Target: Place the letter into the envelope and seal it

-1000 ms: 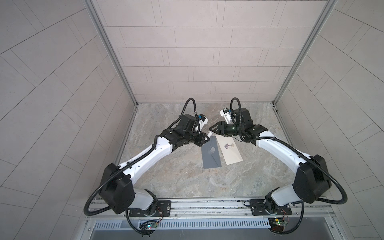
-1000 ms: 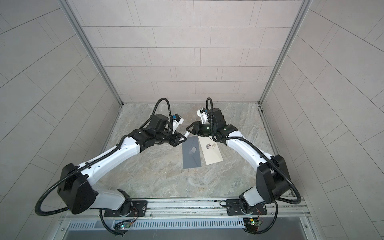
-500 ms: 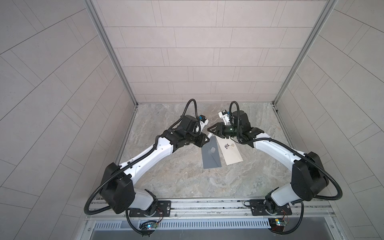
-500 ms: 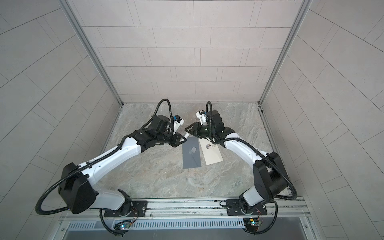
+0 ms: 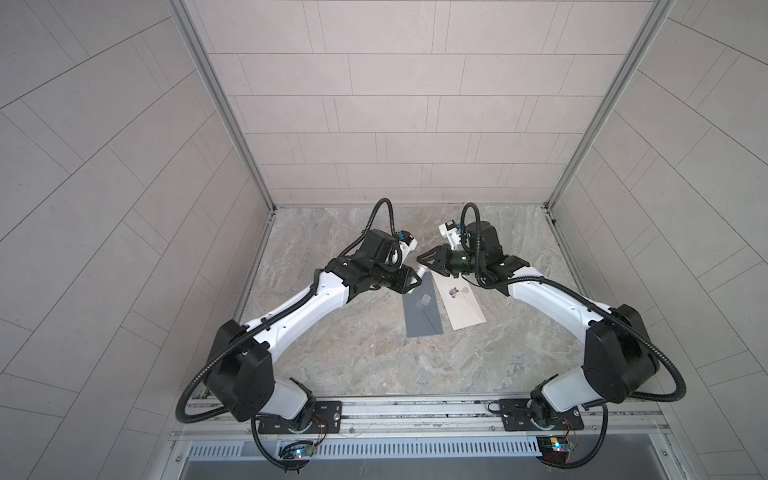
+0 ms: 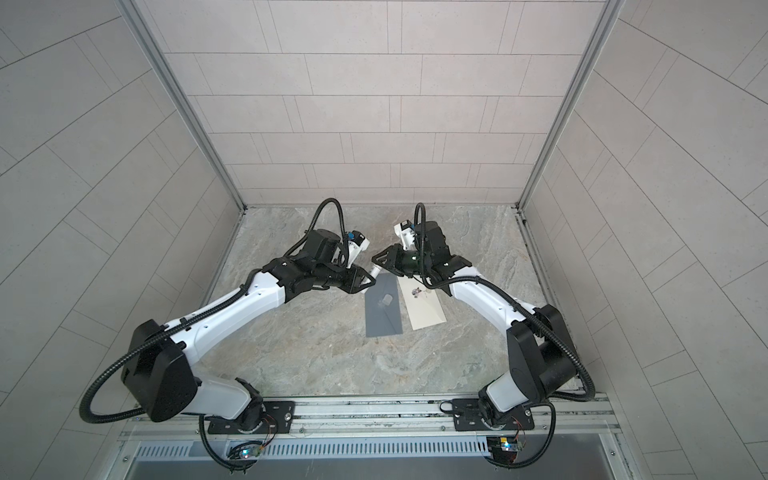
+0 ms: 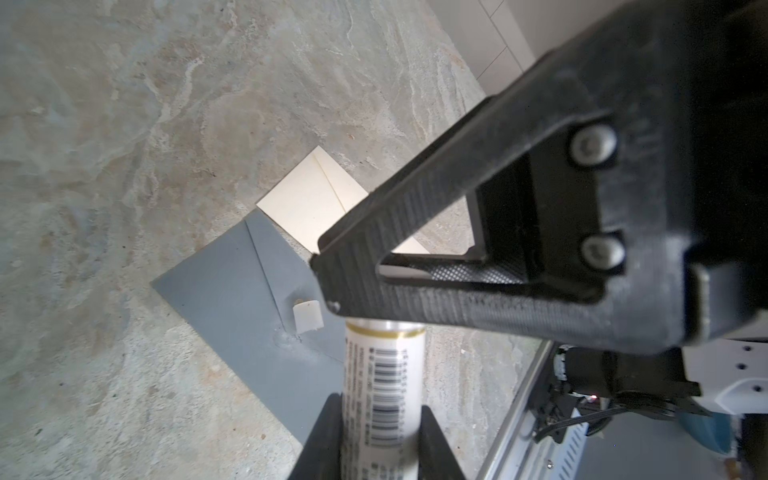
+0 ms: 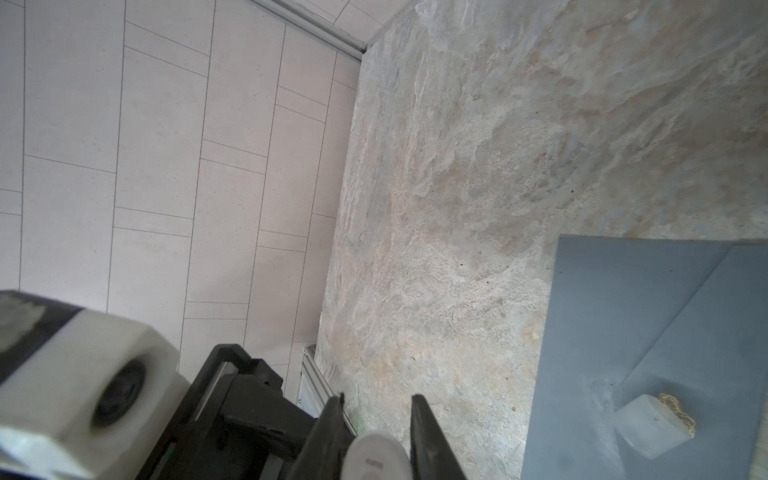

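Note:
A grey envelope [image 5: 422, 316] [image 6: 382, 316] lies flat mid-table, with a small whitish lump [image 7: 307, 316] [image 8: 646, 424] on its flap. A cream paper [image 5: 461, 307] [image 7: 309, 199] with a small dark print lies touching its right side; I cannot tell whether it is the letter. My left gripper [image 5: 415, 279] [image 7: 380, 409] is shut on a white glue stick [image 7: 382, 374] above the envelope's far end. My right gripper [image 5: 426, 264] [image 8: 378, 399] meets it from the right. Its fingers lie against both sides of the stick's rounded end [image 8: 376, 457].
The marble tabletop [image 5: 374, 357] is walled by tiled panels at the back and both sides. A metal rail [image 5: 395, 411] with both arm bases runs along the front. Both grippers crowd together over the envelope's far end.
My right gripper has moved left toward the left gripper, and its jaws have narrowed round the glue stick's end. The left arm has shifted slightly to the right; the envelope and cream paper have not moved.

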Controlling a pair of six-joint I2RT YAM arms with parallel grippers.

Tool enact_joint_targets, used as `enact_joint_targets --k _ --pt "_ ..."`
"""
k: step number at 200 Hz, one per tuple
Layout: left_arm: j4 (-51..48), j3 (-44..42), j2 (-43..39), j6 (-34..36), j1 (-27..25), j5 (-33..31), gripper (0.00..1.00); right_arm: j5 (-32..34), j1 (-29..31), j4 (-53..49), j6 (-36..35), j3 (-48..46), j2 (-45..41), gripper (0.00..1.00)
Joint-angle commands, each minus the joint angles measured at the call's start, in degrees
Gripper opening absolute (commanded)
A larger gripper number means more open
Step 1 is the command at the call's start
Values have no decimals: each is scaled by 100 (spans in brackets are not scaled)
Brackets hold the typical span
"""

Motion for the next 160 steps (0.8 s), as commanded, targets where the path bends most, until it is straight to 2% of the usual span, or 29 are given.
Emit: enact_joint_targets --k 1,28,60,91,132,160 --pt "783 79 -20 -530 354 970 0 -453 -71 155 -24 -66 -329 0" --pt "1187 80 -18 -947 753 2141 0 -1001 -234 760 214 -244 -550 0" --pt "2168 -89 -139 -1658 1028 3177 0 -1691 -241 696 -177 -246 -818 0" --pt "2308 -26 -193 -1788 1080 3644 0 -2115 -249 -110 -1057 -102 -1105 0" --pt "2332 36 -240 -1824 1075 3979 0 -2597 -258 -1835 -2596 356 -1140 0" --pt "2033 123 -266 -1619 1071 4079 0 -2742 -284 -2653 -3314 621 -1075 0"
